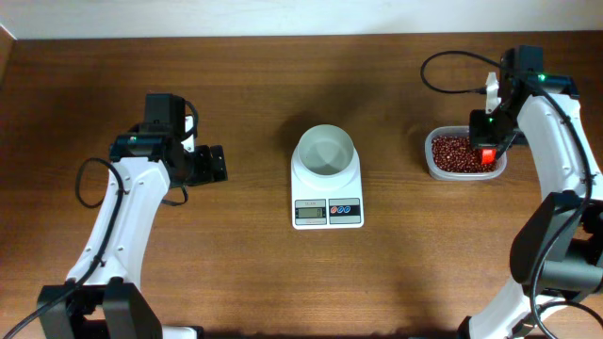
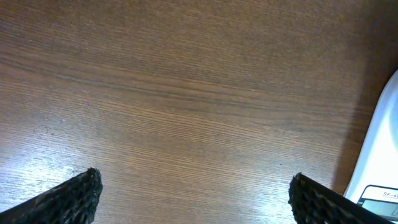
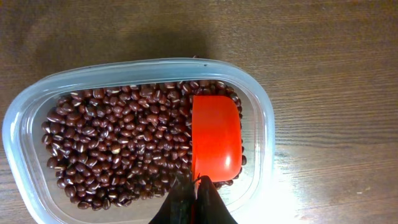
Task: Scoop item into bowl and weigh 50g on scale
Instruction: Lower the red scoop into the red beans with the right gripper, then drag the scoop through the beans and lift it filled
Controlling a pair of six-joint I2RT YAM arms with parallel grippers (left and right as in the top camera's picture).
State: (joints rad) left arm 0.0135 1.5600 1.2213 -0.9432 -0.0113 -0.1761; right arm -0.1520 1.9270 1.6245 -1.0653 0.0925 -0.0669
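The left arm's fingers (image 1: 218, 165) hover over bare wood on the left part of the surface (image 1: 245, 273), well apart from everything else. They are spread wide and hold nothing. In the left wrist view their black ribbed pads (image 2: 71, 198) stand at the two lower corners with only wood grain between them, and a white corner of the scale (image 2: 380, 155) shows at the right edge.

In the middle of the surface stands the scale (image 1: 327, 209), its grey display and coloured buttons on the side nearer the arm bases. The digits are too small to read. The white bowl (image 1: 325, 151) sits upright on the scale's platform, behind the display. From overhead its inside looks plain white.

To the right, near the scale but not touching it, lies a clear plastic tub (image 1: 435, 169) holding the beans (image 1: 450, 149). The right wrist view shows the beans (image 3: 118, 149) as a loose dark reddish-brown layer covering the floor of the tub (image 3: 34, 102).

The right arm's fingers (image 3: 196, 196) are directly above the tub and pinched tight on the handle end of a red scoop (image 3: 216, 140). The scoop's cup is on the right side of the tub, tipped on its side, with beans around it. I cannot tell whether it rests on the beans or is just above them.
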